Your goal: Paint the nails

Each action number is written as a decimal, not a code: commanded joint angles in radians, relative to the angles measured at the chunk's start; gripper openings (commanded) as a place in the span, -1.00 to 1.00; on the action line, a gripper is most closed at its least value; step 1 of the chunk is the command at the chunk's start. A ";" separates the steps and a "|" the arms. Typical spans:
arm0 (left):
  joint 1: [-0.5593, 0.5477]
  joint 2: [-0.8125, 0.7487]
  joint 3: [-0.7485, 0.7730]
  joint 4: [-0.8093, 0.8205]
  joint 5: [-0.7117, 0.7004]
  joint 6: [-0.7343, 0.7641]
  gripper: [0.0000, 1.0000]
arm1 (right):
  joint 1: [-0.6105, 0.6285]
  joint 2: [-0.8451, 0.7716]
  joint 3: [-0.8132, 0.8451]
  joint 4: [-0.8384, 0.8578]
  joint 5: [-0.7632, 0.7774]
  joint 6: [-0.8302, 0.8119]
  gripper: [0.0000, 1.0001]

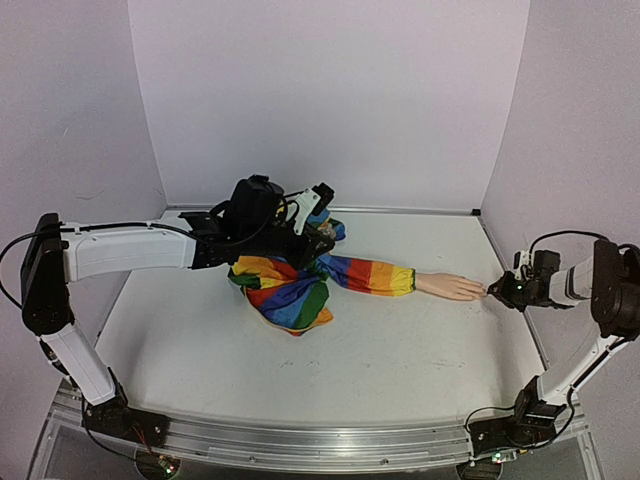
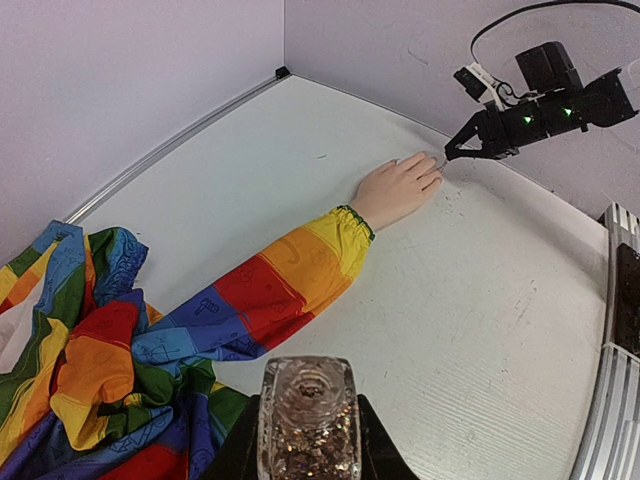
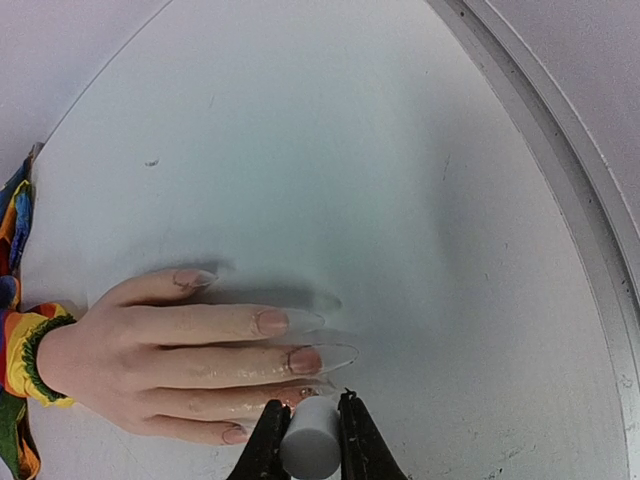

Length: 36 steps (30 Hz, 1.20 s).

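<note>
The right gripper (image 3: 309, 408) pinches a white plastic brush cap (image 3: 308, 448) tight, just at the mannequin hand's (image 3: 160, 360) fingertips. The nails (image 3: 305, 360) there are long, clear and pointed. 2 look glossy pink, so painting seems partway, though the rest are unclear. Beyond the hand's soft rainbow sleeve (image 2: 270, 290), the left gripper (image 2: 308, 400) clamps a ribbed glass glitter bottle (image 2: 308, 440).

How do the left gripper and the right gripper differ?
The left gripper grips a clear, glitter-filled bottle; the right gripper grips a small white cylinder. The left gripper is by the bunched rainbow cloth; the right gripper is at the fingertips of the hand. Both are shut on something.
</note>
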 commanded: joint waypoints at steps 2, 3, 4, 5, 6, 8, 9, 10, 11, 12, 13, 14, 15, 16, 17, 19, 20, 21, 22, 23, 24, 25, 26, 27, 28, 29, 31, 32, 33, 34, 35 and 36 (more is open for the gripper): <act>0.004 -0.002 0.063 0.053 0.007 0.002 -1.00 | 0.006 -0.019 0.038 -0.006 0.017 0.001 -1.00; 0.004 -0.002 0.063 0.054 0.007 0.002 -1.00 | 0.006 -0.019 0.039 -0.005 0.019 0.001 -1.00; 0.004 -0.002 0.063 0.054 0.007 0.002 -1.00 | 0.005 -0.019 0.039 -0.006 0.020 0.002 -1.00; 0.005 -0.002 0.063 0.054 0.008 0.002 -1.00 | 0.005 -0.019 0.039 -0.006 0.022 0.003 -1.00; 0.003 -0.002 0.063 0.054 0.009 0.002 -1.00 | 0.006 -0.019 0.039 -0.006 0.022 0.003 -1.00; 0.005 -0.004 0.063 0.053 0.008 0.002 -1.00 | 0.005 -0.020 0.039 -0.007 0.025 0.004 -1.00; 0.005 -0.005 0.062 0.054 0.008 0.003 -1.00 | 0.005 -0.023 0.039 -0.008 0.026 0.004 -1.00; 0.006 -0.006 0.062 0.053 0.008 0.002 -1.00 | 0.005 -0.028 0.038 -0.008 0.029 0.004 -1.00; 0.005 -0.007 0.062 0.053 0.008 0.001 -1.00 | 0.006 -0.033 0.037 -0.008 0.033 0.004 -1.00; 0.003 -0.008 0.062 0.053 0.008 0.000 -1.00 | 0.005 -0.037 0.036 -0.009 0.034 0.004 -1.00; 0.004 -0.009 0.060 0.054 0.010 -0.002 -1.00 | 0.005 -0.043 0.034 -0.010 0.037 0.004 -1.00; 0.005 -0.010 0.059 0.052 0.011 -0.004 -1.00 | 0.006 -0.049 0.032 -0.013 0.039 0.004 -1.00; 0.005 -0.013 0.056 0.053 0.013 -0.007 -1.00 | 0.005 -0.058 0.031 -0.018 0.045 0.003 -1.00; 0.004 -0.016 0.053 0.054 0.014 -0.010 -1.00 | 0.006 -0.068 0.029 -0.024 0.052 0.003 -1.00; 0.005 -0.018 0.051 0.054 0.015 -0.014 -1.00 | 0.006 -0.083 0.026 -0.036 0.059 0.003 -1.00; 0.004 -0.028 0.045 0.054 0.024 -0.016 -1.00 | 0.006 -0.113 0.021 -0.060 0.072 0.003 -1.00; 0.004 -0.035 0.040 0.054 0.027 -0.017 -1.00 | 0.007 -0.124 0.017 -0.069 0.066 0.005 -1.00; 0.004 -0.042 0.033 0.054 0.028 -0.016 -1.00 | 0.007 -0.129 0.016 -0.074 0.048 0.006 -1.00; 0.004 -0.050 0.027 0.054 0.028 -0.016 -1.00 | 0.008 -0.129 0.015 -0.079 0.032 0.006 -1.00; 0.005 -0.058 0.021 0.053 0.031 -0.030 -1.00 | 0.009 -0.131 0.013 -0.077 0.019 0.007 -1.00; 0.003 -0.067 0.014 0.054 0.036 -0.042 -1.00 | 0.010 -0.131 0.010 -0.074 0.010 0.007 -1.00; 0.004 -0.073 0.006 0.053 0.041 -0.040 -1.00 | 0.010 -0.131 0.009 -0.071 0.005 0.005 -1.00; 0.005 -0.080 0.001 0.053 0.041 -0.037 -1.00 | 0.011 -0.132 0.008 -0.064 -0.001 0.002 -1.00; 0.005 -0.088 -0.004 0.054 0.039 -0.036 -1.00 | 0.011 -0.132 0.008 -0.056 -0.007 0.003 -1.00; 0.004 -0.096 -0.009 0.053 0.040 -0.035 -1.00 | 0.011 -0.131 0.008 -0.050 -0.023 0.006 -1.00; 0.004 -0.106 -0.016 0.054 0.044 -0.035 -1.00 | 0.012 -0.131 0.008 -0.040 -0.039 0.012 -1.00; 0.004 -0.123 -0.027 0.054 0.054 -0.048 -1.00 | 0.012 -0.128 0.006 -0.023 -0.055 0.021 -1.00; 0.005 -0.133 -0.034 0.053 0.071 -0.051 -1.00 | 0.011 -0.130 0.008 -0.022 -0.063 0.021 -1.00; 0.004 -0.142 -0.043 0.053 0.090 -0.057 -1.00 | 0.012 -0.136 0.006 -0.021 -0.066 0.021 -1.00; 0.004 -0.150 -0.052 0.054 0.105 -0.062 -1.00 | 0.012 -0.145 0.002 -0.018 -0.062 0.020 -1.00; 0.004 -0.155 -0.057 0.054 0.121 -0.066 -1.00 | 0.013 -0.154 -0.001 -0.019 -0.056 0.019 -1.00; 0.004 -0.160 -0.061 0.054 0.134 -0.069 -1.00 | 0.013 -0.160 -0.004 -0.022 -0.052 0.018 -1.00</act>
